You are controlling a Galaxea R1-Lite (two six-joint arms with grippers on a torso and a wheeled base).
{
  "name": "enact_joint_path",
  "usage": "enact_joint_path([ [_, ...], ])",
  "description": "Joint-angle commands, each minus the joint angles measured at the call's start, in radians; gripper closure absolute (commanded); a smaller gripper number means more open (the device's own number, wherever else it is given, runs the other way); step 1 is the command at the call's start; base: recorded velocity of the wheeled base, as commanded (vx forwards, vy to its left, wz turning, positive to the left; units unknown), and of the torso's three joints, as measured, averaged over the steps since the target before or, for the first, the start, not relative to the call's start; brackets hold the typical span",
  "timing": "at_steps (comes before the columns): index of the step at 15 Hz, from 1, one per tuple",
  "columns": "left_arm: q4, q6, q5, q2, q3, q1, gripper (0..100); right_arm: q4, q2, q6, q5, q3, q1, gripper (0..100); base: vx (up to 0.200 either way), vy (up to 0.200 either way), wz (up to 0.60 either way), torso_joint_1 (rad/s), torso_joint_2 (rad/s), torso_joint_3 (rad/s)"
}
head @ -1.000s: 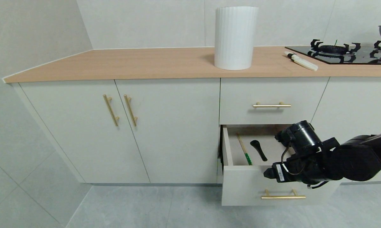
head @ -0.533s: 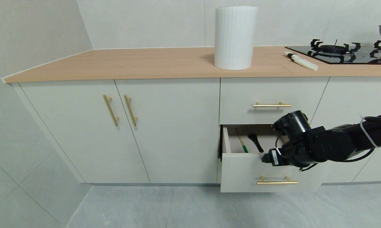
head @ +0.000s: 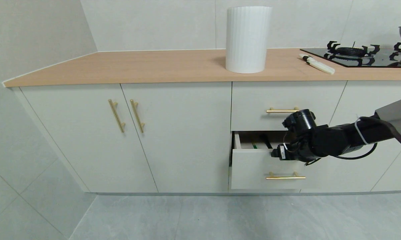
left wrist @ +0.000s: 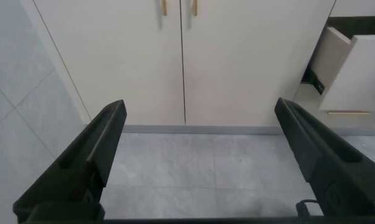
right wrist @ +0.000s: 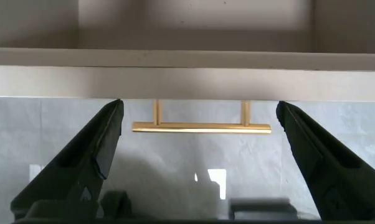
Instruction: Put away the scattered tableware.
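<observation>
The right gripper is holding its fingers wide apart with nothing between them. It is sitting against the top edge of the lower drawer, above the gold handle, and by my read it is placed there to push the front home. The drawer is standing partly open, and in the gap green-tipped chopsticks and a black utensil are just peeking out. Up on the counter, a knife is lying to the right of the white canister — not put away yet. The left gripper is hanging spread open and empty, low over the floor, near the cabinet doors.
</observation>
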State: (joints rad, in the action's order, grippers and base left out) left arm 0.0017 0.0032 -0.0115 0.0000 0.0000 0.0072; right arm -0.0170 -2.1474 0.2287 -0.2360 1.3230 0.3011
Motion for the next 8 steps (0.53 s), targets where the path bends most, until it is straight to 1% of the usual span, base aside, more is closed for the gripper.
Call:
enact_joint_path([
  [1, 0.000, 0.000, -0.001, 0.002, 0.000, 0.000, 0, -0.004, -0.048, 0.003, 0.000, 0.041, -0.013, 0, 0.000, 0.000, 0.00, 0.000, 0.00, 0.000],
  [3, 0.000, 0.000, -0.001, 0.002, 0.000, 0.000, 0, -0.027, -0.060, 0.003, 0.000, 0.051, -0.023, 0, 0.000, 0.000, 0.00, 0.000, 0.00, 0.000],
  [5, 0.000, 0.000, -0.001, 0.002, 0.000, 0.000, 0, -0.138, -0.097, -0.003, 0.001, 0.059, -0.030, 0, 0.000, 0.000, 0.00, 0.000, 0.00, 0.000],
  [8, 0.000, 0.000, -0.001, 0.002, 0.000, 0.000, 0, -0.231, -0.137, -0.003, 0.003, 0.065, -0.043, 0, 0.000, 0.000, 0.00, 0.000, 0.00, 0.000],
])
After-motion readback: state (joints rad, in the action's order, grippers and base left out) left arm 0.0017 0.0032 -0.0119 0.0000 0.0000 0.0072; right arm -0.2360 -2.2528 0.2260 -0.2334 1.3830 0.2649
